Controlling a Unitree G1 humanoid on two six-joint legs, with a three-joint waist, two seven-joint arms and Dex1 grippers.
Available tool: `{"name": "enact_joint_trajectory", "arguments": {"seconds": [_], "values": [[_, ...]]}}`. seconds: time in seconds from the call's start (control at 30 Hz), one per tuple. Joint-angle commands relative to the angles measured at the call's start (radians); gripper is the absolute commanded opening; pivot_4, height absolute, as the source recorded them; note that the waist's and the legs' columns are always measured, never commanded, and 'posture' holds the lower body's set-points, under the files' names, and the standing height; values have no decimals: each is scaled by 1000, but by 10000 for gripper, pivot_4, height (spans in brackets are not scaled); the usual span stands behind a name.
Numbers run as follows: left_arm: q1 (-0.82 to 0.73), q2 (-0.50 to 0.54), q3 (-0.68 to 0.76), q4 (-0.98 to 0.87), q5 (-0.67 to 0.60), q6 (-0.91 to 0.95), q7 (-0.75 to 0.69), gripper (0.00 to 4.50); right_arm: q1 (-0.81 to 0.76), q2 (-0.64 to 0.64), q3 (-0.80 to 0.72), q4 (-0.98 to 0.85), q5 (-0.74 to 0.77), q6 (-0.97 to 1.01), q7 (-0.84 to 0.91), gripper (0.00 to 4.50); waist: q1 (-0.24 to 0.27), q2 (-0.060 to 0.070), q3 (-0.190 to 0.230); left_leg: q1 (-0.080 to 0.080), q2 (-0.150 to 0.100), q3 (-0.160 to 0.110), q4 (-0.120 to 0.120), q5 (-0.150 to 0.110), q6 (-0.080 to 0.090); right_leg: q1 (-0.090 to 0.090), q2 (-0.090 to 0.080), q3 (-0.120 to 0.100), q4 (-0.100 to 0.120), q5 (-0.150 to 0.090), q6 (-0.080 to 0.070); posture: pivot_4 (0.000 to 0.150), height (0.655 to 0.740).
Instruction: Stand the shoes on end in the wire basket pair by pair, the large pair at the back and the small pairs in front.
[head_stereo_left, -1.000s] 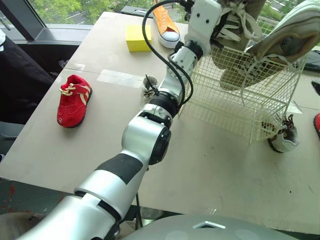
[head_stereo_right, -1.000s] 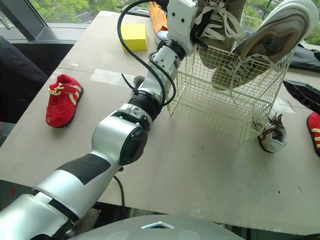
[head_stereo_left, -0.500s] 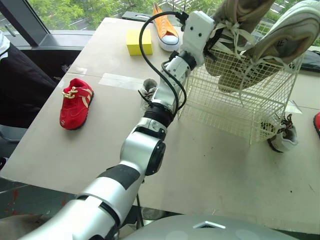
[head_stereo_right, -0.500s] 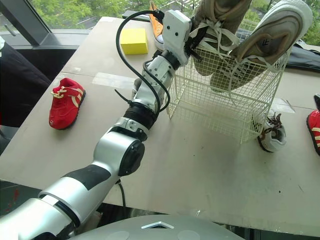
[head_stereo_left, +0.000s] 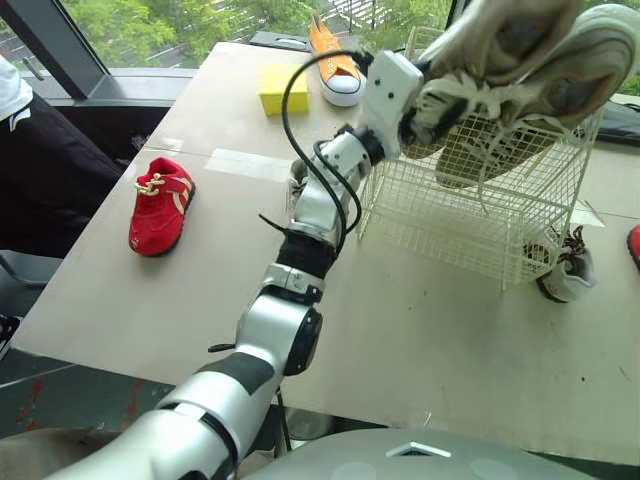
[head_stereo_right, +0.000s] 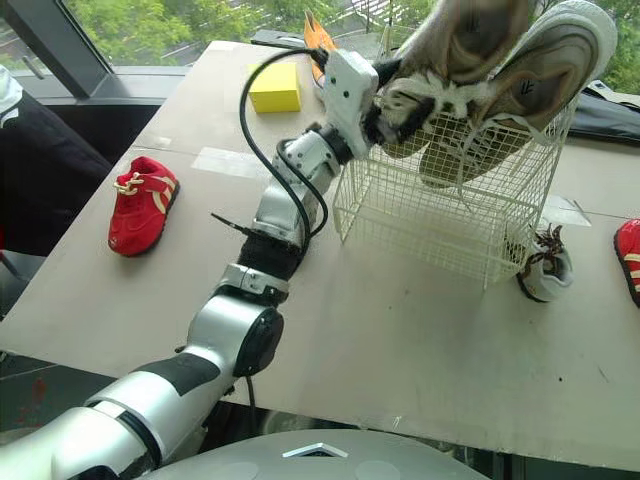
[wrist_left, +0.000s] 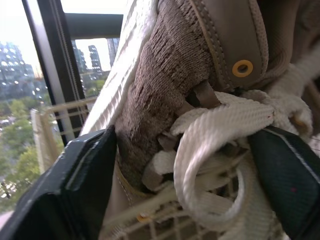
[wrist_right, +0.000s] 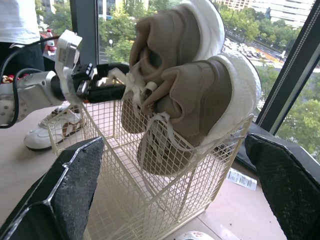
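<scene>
With my left gripper (head_stereo_right: 388, 105) letting go of a large shoe (head_stereo_right: 465, 40) beside its mate (head_stereo_right: 548, 60) in the wire basket (head_stereo_right: 440, 215) and my right gripper (wrist_right: 172, 145) open, small shoes like the red shoe (head_stereo_right: 140, 205) wait on the worktop (head_stereo_right: 400, 330).

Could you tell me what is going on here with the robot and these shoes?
The left gripper is letting go of the laces of one large tan sneaker, tilted over the wire basket, beside its mate standing on end inside. The right gripper is open. A red shoe, a white shoe and an orange shoe lie on the table.
</scene>
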Motion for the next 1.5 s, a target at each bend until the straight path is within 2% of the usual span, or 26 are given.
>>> {"name": "enact_joint_trajectory", "arguments": {"seconds": [0.03,0.13,0.23,0.4,0.5,0.6,0.67,0.7,0.8,0.87,0.93,0.97,1.03,1.13,1.23,1.33,1.43,1.5], "values": [[88,48,-31,-133,-39,227,-45,44496,-26,-2,3,-3,-15,1,16,45000,-8,1,0,1,0,0,0,0,0,0,0,1,1,0,0,1500,7400],[132,86,-21,-270,-91,340,-51,44496,-49,4,33,-7,-29,-2,14,45000,-14,2,-1,9,1,1,-1,0,0,5,1,3,2,0,0,1500,7400],[184,128,9,-388,-141,407,-50,44496,-79,11,69,-19,-32,0,6,45000,-15,3,-1,9,1,1,-1,0,0,5,1,3,2,0,0,1500,7400],[233,192,65,-494,-223,362,-95,44496,-149,46,131,-85,17,6,-58,45000,-26,5,-1,9,2,1,-1,0,-1,5,2,5,2,0,-1,1500,7400],[219,281,85,-482,-254,330,-177,44496,-165,110,181,-160,14,-1,-143,45000,-30,4,0,8,2,1,-2,0,-1,3,2,5,2,0,-1,1500,7400],[217,386,88,-512,-349,355,-357,44496,-121,152,193,-233,-4,22,-207,45000,-31,4,0,6,2,2,-2,1,-2,1,1,5,2,0,-1,1500,7400],[216,447,82,-549,-415,424,-432,44496,-83,173,185,-260,-32,27,-246,45000,-27,4,0,2,2,2,-2,3,-6,-3,1,5,2,0,-1,1500,7400],[228,510,78,-588,-465,487,-497,44496,-53,196,177,-285,-59,37,-301,45000,-25,4,0,0,2,2,-2,3,-6,-4,1,4,1,0,-1,1500,7400],[252,636,75,-649,-524,577,-587,44496,47,254,160,-360,-166,36,-397,45000,-24,4,0,-2,1,2,-2,3,-6,-4,1,4,0,0,-1,1500,7400],[247,662,93,-648,-512,570,-564,44496,133,278,154,-396,-200,63,-418,45000,-17,4,0,-2,1,2,-2,3,-6,-5,1,4,0,-1,0,1500,7400],[223,660,111,-599,-440,491,-493,44496,194,303,155,-403,-227,83,-450,45000,-12,5,1,-2,1,2,-3,3,-7,-5,1,4,-1,-1,1,1500,7400],[205,669,117,-563,-393,483,-436,44496,205,315,171,-405,-279,71,-487,45000,-12,5,1,-2,1,2,-3,3,-7,-5,1,4,-1,-1,1,1500,7400],[190,679,127,-530,-390,478,-428,44496,197,347,178,-395,-243,116,-553,45000,-11,3,2,-2,1,2,-2,3,-6,-5,1,4,-1,-1,1,1500,7400],[213,703,123,-596,-471,569,-472,44496,217,367,239,-390,-322,105,-582,45000,-17,4,4,-1,1,2,-2,1,-3,-5,1,5,0,-2,2,1500,7400],[243,755,138,-721,-673,788,-535,44496,225,390,275,-381,-294,119,-561,45000,-23,4,5,-1,2,2,-3,3,-6,-6,1,5,0,-1,1,1500,7400],[258,775,156,-814,-813,901,-535,44496,255,401,316,-372,-315,90,-510,45000,-26,6,6,-3,2,2,-3,4,-8,-7,1,5,1,-2,1,1500,7400],[237,763,163,-844,-847,912,-491,44496,233,406,327,-312,-371,64,-538,45000,-27,5,7,-4,1,1,-4,4,-8,-7,2,5,0,-3,2,1500,7400],[194,749,152,-796,-762,817,-464,44496,235,403,315,-307,-365,71,-528,45000,-25,5,7,-4,0,2,-3,4,-8,-7,2,5,0,-3,3,1500,7400]]}}
